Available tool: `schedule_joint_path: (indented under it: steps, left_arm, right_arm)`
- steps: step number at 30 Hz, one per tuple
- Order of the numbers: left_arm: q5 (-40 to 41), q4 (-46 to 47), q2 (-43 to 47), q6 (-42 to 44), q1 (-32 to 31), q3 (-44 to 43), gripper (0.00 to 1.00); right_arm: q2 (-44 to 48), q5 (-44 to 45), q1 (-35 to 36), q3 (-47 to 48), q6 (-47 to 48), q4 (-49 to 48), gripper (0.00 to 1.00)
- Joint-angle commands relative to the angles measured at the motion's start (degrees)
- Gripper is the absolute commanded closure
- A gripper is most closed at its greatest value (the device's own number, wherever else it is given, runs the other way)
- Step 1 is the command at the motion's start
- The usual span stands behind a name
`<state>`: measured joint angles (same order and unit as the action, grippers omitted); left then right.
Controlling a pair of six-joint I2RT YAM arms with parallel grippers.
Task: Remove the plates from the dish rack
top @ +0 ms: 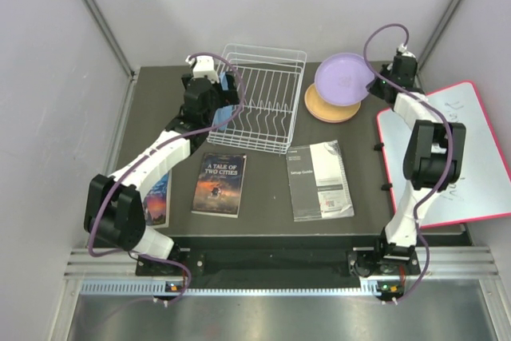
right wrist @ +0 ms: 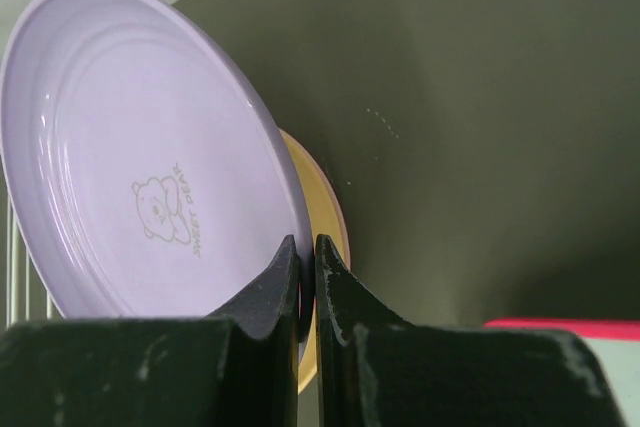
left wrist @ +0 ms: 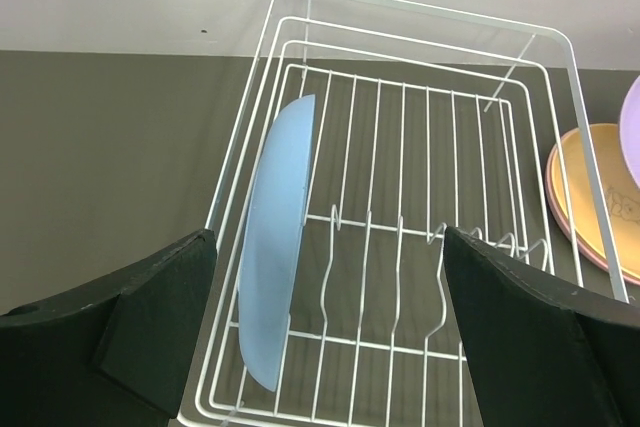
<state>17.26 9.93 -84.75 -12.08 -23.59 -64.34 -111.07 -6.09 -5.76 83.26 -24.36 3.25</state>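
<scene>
Standing on edge in the rack (top: 267, 93), the blue plate (left wrist: 275, 257) is the only thing inside it, set against the left side wall in the left wrist view. Its rim runs from the lower part of the frame toward the top, and its face looks right across the rack. The rack is white wire and rectangular, with raised sides and wavy upright dividers. Its long axis runs up-down in the top view, at upper centre.

The left gripper (left wrist: 328, 237) hangs over the rack's left side with its fingers (left wrist: 150, 327) spread wide and gripping nothing.

The right gripper (right wrist: 307, 257) is at upper right of the top view, pinched tight on the rim of the purple plate (right wrist: 130, 147). That plate is smooth, round and shallow, with a faint bear print in the well. It is tilted, rim-up, over the orange plate (right wrist: 325, 212). Whether the two touch cannot be told. The orange plate lies flat on the table (top: 267, 189) just right of the rack, and a pink plate (left wrist: 596, 262) shows as a thin rim under it.

The table is dark, matte and flat. Lower in the top view lie a novel (top: 219, 185) and a booklet (top: 319, 180), and a red-edged whiteboard (top: 455, 157) sits at right.
</scene>
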Motion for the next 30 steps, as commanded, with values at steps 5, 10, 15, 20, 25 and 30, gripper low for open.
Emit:
schedule_joint_path:
  steps: [5,10,15,20,25,30]
  left_arm:
    - [1.0,4.2,0.2,0.7,1.0,0.6,0.01]
    - [0.8,4.3,-0.2,0.7,1.4,0.5,0.01]
    - [0.1,4.2,-0.1,0.7,1.7,0.8,0.01]
    - [-0.3,4.3,0.0,0.6,1.8,1.1,0.01]
    - [-0.5,4.6,0.0,0.4,2.0,1.2,0.01]
    - [-0.8,4.7,-0.4,0.5,2.1,1.4,0.01]
  right_arm:
    - [-5.2,1.2,3.0,9.5,3.2,3.2,0.97]
    - [-6.9,2.0,4.3,10.2,3.4,4.3,0.92]
    - [-6.4,2.7,4.5,8.4,3.0,4.1,0.9]
    - [-5.5,2.9,5.1,7.1,3.5,4.3,0.74]
    - [-4.7,4.6,5.3,8.0,4.6,7.3,0.56]
    - [-1.4,8.2,7.7,6.4,6.2,7.6,0.35]
